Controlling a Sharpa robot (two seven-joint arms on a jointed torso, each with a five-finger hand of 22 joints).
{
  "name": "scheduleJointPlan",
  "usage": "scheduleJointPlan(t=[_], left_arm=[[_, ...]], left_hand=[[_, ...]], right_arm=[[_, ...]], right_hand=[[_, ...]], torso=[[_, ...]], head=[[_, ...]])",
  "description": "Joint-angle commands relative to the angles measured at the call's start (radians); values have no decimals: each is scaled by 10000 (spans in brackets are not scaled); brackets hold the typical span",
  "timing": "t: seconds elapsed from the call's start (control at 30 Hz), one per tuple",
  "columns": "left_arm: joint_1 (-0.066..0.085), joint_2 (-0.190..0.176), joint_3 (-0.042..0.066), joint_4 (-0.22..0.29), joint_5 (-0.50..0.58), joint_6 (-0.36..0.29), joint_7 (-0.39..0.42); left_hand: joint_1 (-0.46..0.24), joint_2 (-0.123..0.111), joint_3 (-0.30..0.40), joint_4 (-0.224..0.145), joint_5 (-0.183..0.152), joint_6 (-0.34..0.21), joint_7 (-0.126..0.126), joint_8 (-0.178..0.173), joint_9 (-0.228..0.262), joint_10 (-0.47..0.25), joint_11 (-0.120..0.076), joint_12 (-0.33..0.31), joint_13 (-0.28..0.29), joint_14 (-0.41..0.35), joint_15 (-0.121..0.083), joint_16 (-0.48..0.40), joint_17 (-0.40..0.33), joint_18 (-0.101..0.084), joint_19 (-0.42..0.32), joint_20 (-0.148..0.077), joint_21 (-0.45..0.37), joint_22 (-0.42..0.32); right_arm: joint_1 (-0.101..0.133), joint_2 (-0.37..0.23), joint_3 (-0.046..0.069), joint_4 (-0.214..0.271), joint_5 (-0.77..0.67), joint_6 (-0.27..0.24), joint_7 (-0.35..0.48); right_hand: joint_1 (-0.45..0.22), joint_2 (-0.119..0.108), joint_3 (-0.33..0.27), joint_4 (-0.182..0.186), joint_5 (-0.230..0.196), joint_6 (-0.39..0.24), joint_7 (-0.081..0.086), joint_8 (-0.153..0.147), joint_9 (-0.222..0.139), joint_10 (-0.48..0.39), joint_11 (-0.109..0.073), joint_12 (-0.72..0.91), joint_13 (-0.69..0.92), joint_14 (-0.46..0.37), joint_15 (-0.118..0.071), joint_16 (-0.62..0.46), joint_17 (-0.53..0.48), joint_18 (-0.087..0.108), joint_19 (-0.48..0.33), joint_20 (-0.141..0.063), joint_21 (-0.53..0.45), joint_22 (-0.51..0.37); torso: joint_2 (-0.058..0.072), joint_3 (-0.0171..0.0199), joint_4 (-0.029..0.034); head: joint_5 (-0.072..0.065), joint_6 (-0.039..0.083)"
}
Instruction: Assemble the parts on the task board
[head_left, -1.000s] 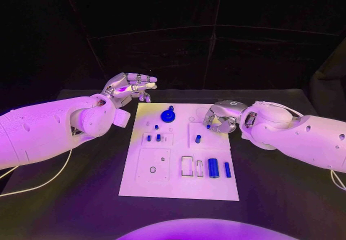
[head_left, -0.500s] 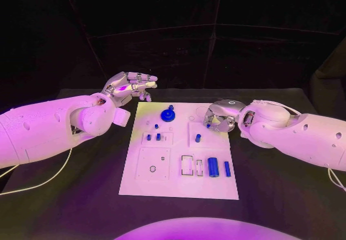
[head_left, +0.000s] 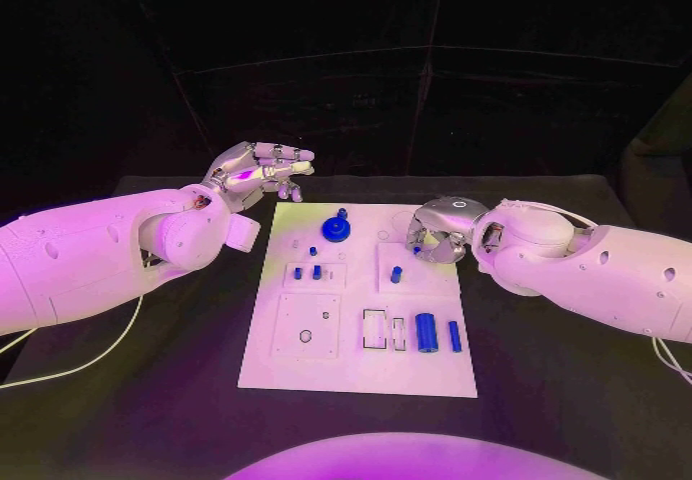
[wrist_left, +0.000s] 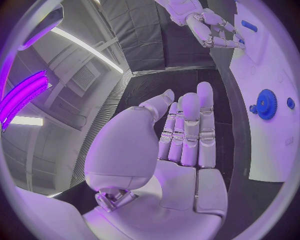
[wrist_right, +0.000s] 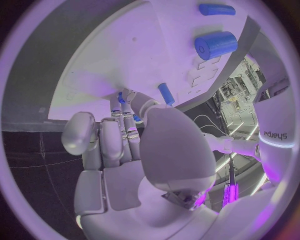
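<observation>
1. Left hand hovers off the board's far left corner, fingers apart, holding nothing.
2. Right hand curls over the board's far right edge; whether its fingertips pinch a small blue part is unclear.
3. Gear, cylinder and peg rest on the board.

Three cameras around the board

The head view looks down on the whole board from the robot's side; each wrist view sits close behind its own hand, facing the board, and all three share it.

Dim room, purple glare, fisheye-bent wrist edges
</observation>
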Motion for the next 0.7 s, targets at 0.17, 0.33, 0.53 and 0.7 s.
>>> scheduleJointPlan(t=[0.17,0.33,0.53,0.7], left_arm=[[12,-12,6,18,52,109,40],[12,-16,6,10,51,95,31],[11,-19,5,1,51,91,24],[11,-23,4,-3,51,82,24]], left_hand=[[17,63,-92,-27,29,-44,31,-4,-9,-76,23,72,-11,-79,-7,-41,-25,50,-75,-1,-61,-23],[17,63,-92,-27,29,-44,31,-4,-9,-76,23,72,-11,-79,-7,-41,-25,50,-75,-1,-61,-23],[17,63,-92,-27,29,-44,31,-4,-9,-76,23,72,-11,-79,-7,-41,-25,50,-75,-1,-61,-23],[47,85,-100,-45,28,-43,33,-3,-7,-86,24,87,-11,-82,-7,-43,-35,52,-70,0,-75,-34]], right_arm=[[-80,18,-51,139,-984,-122,-444],[-88,-20,-49,270,-1183,-394,-495],[-89,-134,-47,470,-1218,-665,-506],[-87,-245,-43,647,-1056,-868,-484]], right_hand=[[95,119,117,-105,-130,174,-31,21,18,188,-40,76,33,450,-103,98,-5,-207,158,-16,215,323],[124,166,181,-154,-184,263,-50,21,27,260,-62,103,49,458,-121,156,26,-230,195,-34,312,481],[127,262,267,-177,-257,375,-75,24,38,328,-90,127,68,466,-142,211,41,-258,240,-54,426,670],[122,290,292,-177,-287,403,-79,24,41,341,-96,131,72,465,-146,216,34,-264,248,-60,450,708]], torso=[[1,9,-12],[-4,4,-6],[-4,6,2],[0,-1,-2]], head=[[-22,-19],[-45,-25],[-50,-32],[-49,-22]])
